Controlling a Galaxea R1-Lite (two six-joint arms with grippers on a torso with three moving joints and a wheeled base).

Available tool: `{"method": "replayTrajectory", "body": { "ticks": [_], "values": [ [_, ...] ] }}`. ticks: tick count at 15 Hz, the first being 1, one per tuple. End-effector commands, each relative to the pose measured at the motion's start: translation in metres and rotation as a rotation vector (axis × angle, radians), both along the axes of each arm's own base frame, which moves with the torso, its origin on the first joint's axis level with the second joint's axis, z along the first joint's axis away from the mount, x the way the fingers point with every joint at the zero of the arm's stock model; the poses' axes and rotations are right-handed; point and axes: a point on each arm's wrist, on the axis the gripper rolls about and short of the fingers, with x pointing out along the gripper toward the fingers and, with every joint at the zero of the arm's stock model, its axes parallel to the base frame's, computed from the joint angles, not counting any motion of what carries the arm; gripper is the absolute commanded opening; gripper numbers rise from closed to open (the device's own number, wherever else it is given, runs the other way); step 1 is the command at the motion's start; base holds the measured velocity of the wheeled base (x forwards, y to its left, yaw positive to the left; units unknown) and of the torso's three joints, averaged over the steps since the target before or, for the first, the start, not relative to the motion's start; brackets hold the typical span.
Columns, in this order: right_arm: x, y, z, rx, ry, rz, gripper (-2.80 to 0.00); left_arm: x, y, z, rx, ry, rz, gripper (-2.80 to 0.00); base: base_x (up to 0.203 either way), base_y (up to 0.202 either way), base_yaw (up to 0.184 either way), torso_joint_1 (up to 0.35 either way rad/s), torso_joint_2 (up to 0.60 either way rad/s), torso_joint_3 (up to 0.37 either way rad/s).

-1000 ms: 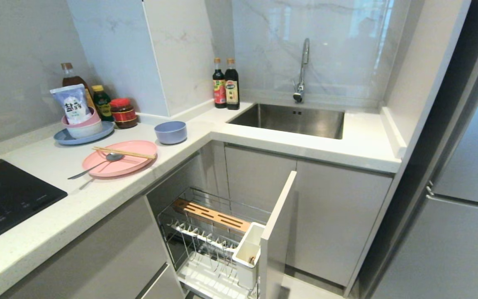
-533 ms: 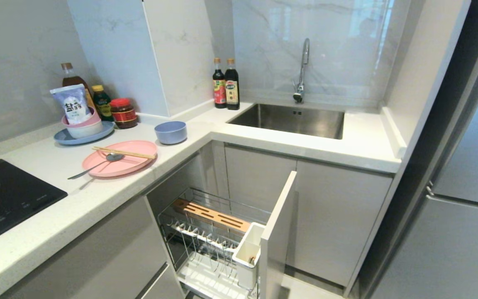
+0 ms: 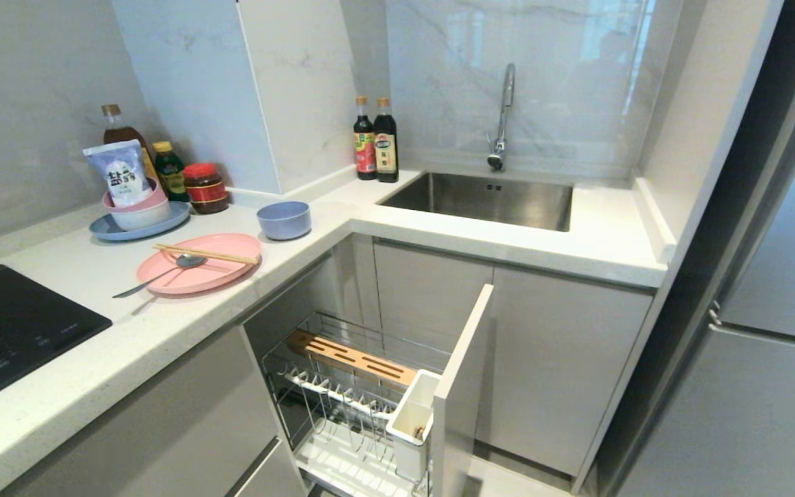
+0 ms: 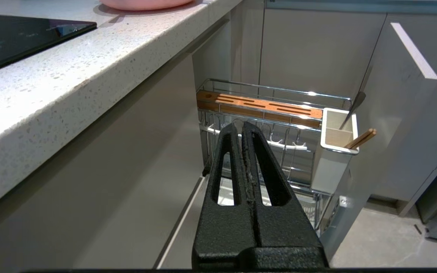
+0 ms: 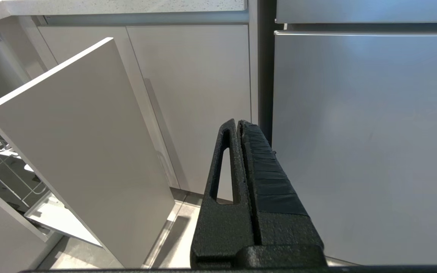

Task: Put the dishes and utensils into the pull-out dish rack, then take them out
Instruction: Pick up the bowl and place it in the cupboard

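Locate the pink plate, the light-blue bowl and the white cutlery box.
flat round pink plastic plate (image 3: 218, 266), head view, bare face.
small round light-blue plastic bowl (image 3: 284, 222), head view, outer wall.
white plastic cutlery box (image 4: 330, 163), left wrist view, front wall.

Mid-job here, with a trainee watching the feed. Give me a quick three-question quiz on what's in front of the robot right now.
1. True or false: the pink plate already stands in the pull-out dish rack.
2. What lies on the pink plate? A) the chopsticks and the spoon; B) a fork; C) nothing.
3. Fill in: the left end effector and the right end effector are both ____ (open or shut).

Key: 1 false, it is on the counter; 2 A; 3 shut.
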Motion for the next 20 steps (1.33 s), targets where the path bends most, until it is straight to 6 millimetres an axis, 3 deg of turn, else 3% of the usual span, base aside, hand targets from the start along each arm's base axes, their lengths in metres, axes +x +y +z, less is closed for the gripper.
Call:
{"method": "replayTrajectory", "body": {
  "ticks": [1, 11, 20],
  "values": [
    [-0.0003, 0.0, 0.0, 0.0, -0.005, 0.0, -2.8, 0.0005, 0.0001, 0.0, -0.006, -0.004, 0.006, -2.8, 0.0, 0.0, 0.0, 0.0, 0.0, 0.0],
    [-0.0003, 0.0, 0.0, 0.0, -0.005, 0.0, -2.8, 0.0005, 0.0008, 0.0005, -0.053, -0.008, 0.036, -2.8, 0.0, 0.0, 0.0, 0.0, 0.0, -0.004],
    [-0.0003, 0.0, 0.0, 0.0, -0.005, 0.0, -2.8, 0.0003, 0.0008, 0.0007, -0.05, -0.005, 0.036, -2.8, 0.0, 0.0, 0.0, 0.004, 0.0, -0.178]
  ]
}}
